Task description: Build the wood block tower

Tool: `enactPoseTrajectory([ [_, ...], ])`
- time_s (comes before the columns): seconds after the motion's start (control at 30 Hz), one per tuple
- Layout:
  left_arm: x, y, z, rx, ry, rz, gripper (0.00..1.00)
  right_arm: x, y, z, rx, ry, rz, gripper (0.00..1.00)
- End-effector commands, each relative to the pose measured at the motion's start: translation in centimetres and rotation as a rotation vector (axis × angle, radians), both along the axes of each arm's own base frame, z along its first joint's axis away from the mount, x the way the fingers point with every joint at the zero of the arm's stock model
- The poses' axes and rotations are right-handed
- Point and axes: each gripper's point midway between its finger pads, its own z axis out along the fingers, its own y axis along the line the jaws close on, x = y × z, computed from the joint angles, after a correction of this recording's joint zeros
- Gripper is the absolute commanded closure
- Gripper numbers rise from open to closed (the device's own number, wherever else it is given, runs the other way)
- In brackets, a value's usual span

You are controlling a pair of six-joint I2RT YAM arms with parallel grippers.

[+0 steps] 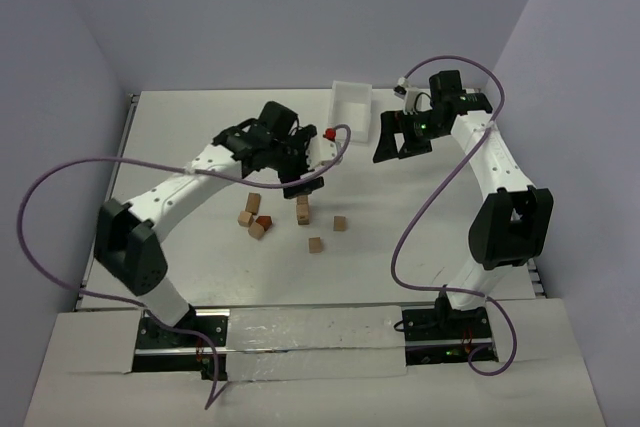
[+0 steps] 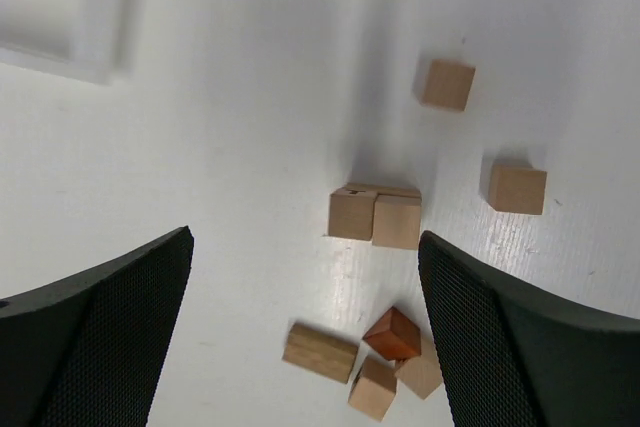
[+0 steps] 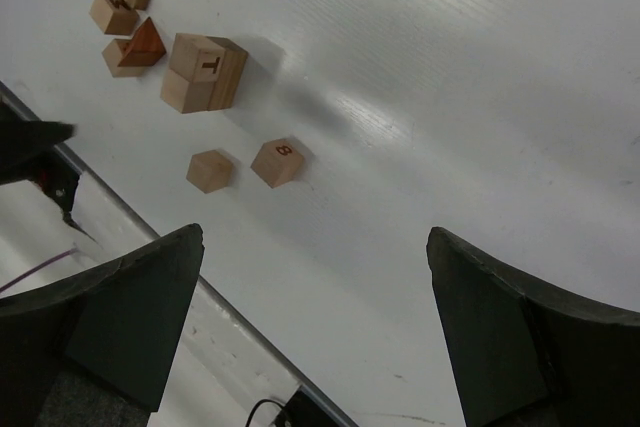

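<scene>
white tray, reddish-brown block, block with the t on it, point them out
white tray (image 1: pixel 353 109), top external view, its bare inner floor
reddish-brown block (image 2: pixel 391 333), left wrist view, its upward face
T block (image 3: pixel 207 67), right wrist view, the face bearing the letter

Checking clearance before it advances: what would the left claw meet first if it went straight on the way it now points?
Probably the touching light tan wooden blocks lying ahead of the open left claw; how far off they are is unclear.
</scene>
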Motion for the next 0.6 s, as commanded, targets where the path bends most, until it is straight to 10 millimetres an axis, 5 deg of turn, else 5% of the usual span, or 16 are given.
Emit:
enactPoseTrajectory([
  [0.0, -2.3, 1.2, 8.1, -0.145, -0.079, 0.011, 0.01, 0.6, 0.3, 1.5, -0.012, -0.066, 0.005, 0.00],
  [0.33, -0.7, 10.8, 8.2, -0.464, 0.056, 0.419, 0.01, -0.8, 1.6, 0.8, -0.150, -0.194, 0.111, 0.00],
  [0.5, -1.3, 13.4, 5.2, -0.529, 0.118, 0.538, 0.05, -3.3, 3.1, -2.2, -0.301, -0.239, 0.264, 0.05],
  [0.57, -1.7, 13.7, 5.0, -0.551, 0.129, 0.541, 0.07, -4.3, 3.9, -3.7, -0.359, -0.253, 0.353, 0.15],
])
